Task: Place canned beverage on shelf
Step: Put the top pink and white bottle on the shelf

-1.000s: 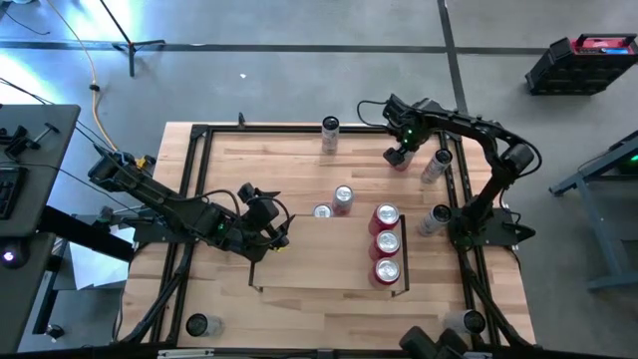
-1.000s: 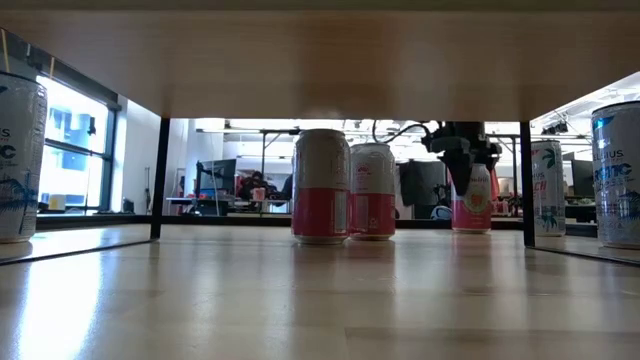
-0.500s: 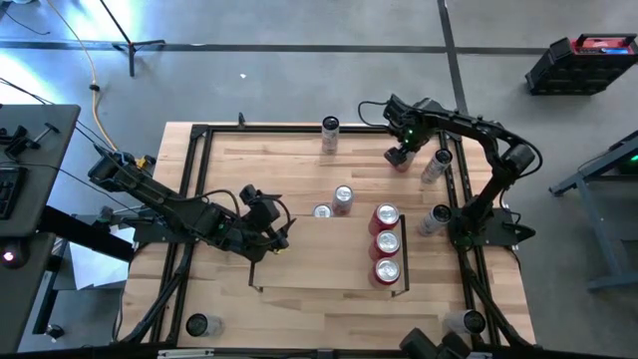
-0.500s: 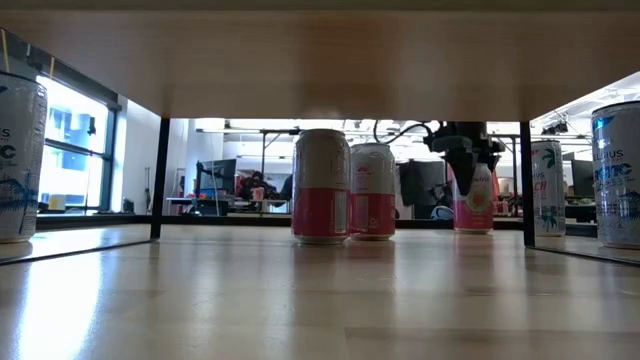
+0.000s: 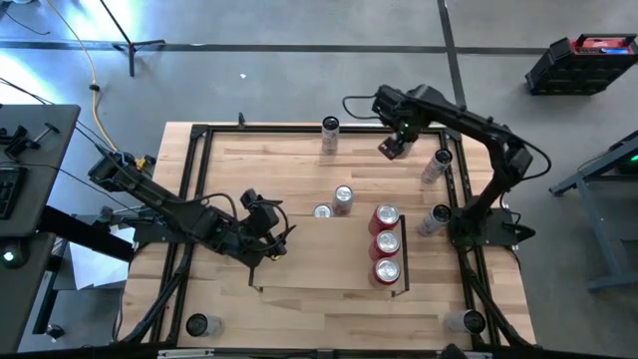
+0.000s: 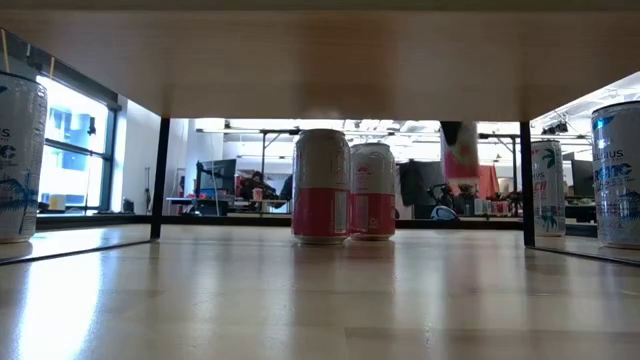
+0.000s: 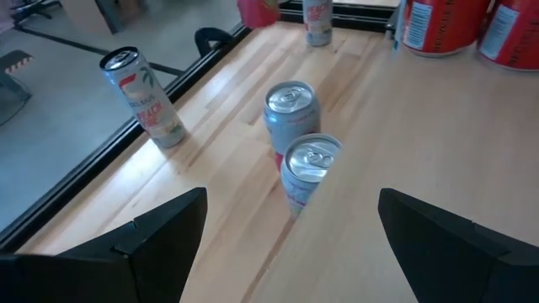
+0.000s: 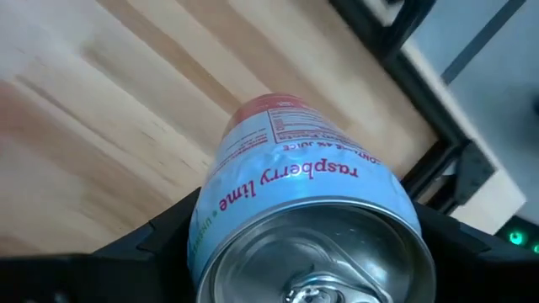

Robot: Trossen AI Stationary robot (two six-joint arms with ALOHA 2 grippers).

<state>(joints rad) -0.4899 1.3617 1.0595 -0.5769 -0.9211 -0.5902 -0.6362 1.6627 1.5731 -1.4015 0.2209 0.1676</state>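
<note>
Fingers of the right hand [image 8: 312, 252] close round a slim pink-and-white can [image 8: 295, 185], its label reading "raspberry lime", its silver lid and pull-tab turned to the wrist camera. From above, that hand [image 5: 392, 148] hangs over the far right part of the surface [image 5: 289, 170], and in the low view the can [image 6: 460, 150] hangs clear of the wood, lifted and not on the shelf [image 5: 299, 254].

The shelf is a smooth pale board raised above the table on thin black legs; along its right edge stand three red cans [image 5: 386, 242] in a row, round silver tops up (the rest of the board is bare wood).

Just beyond its far edge two more cans [image 5: 335, 202] stand together, touching or nearly so; one tall slim can [image 5: 330, 133] stands by the far rail, two more [image 5: 436, 189] by the right rail, and others at the near corners.

The left hand [image 5: 267, 239] waits with fingers spread wide and holding nothing, over the shelf's left end; its dark, blunt fingers [image 7: 152, 244] frame the pair of cans.
</note>
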